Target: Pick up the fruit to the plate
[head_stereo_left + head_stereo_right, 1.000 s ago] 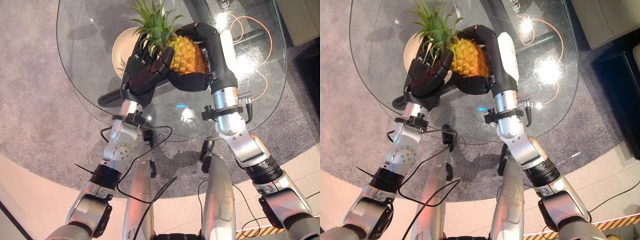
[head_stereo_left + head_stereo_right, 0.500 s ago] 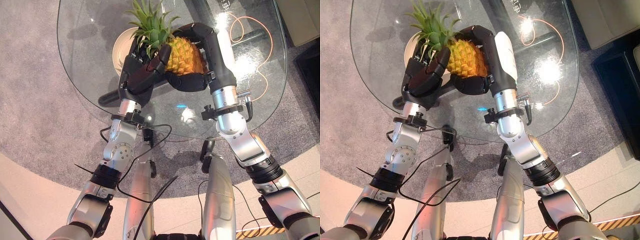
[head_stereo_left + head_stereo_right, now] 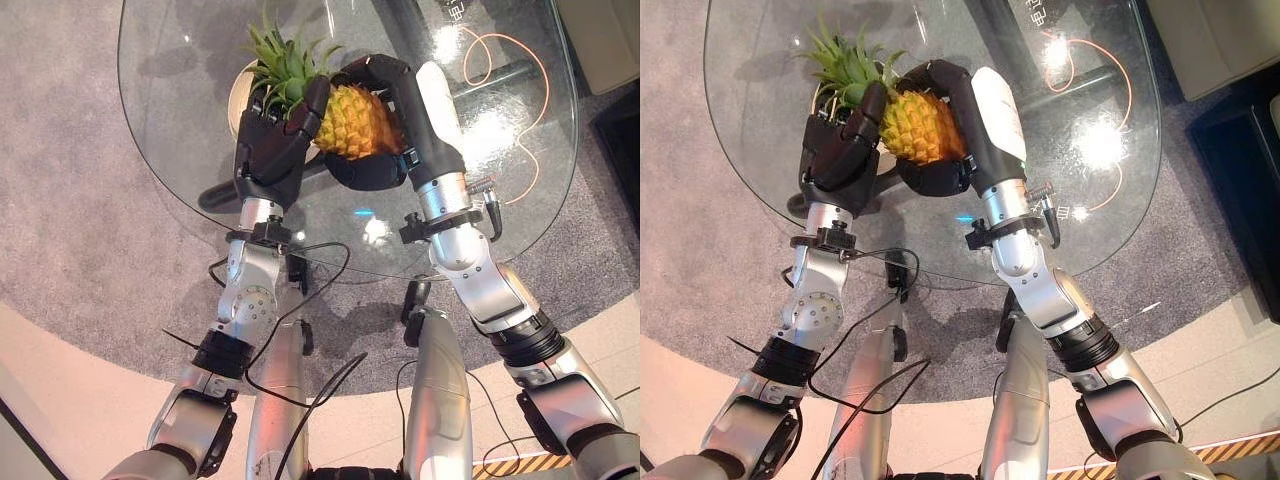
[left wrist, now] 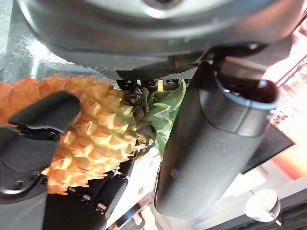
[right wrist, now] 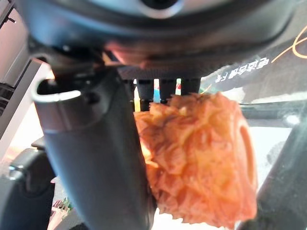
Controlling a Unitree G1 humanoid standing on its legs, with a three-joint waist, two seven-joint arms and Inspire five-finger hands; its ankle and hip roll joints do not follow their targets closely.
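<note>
Pineapple [image 3: 358, 120] clasped in right hand [image 3: 385, 165]; fingers curled round it.

The pineapple [image 3: 355, 120] is sitting between the two hands above the bench [image 3: 180, 130], with the left hand [image 3: 272, 145] on its left and the right hand [image 3: 395, 125] wrapping its right side. The plate [image 3: 240, 85] is lying on the bench at the far left, just behind the left hand.

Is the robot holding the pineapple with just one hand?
Yes, only the right hand curls round the pineapple.
</note>
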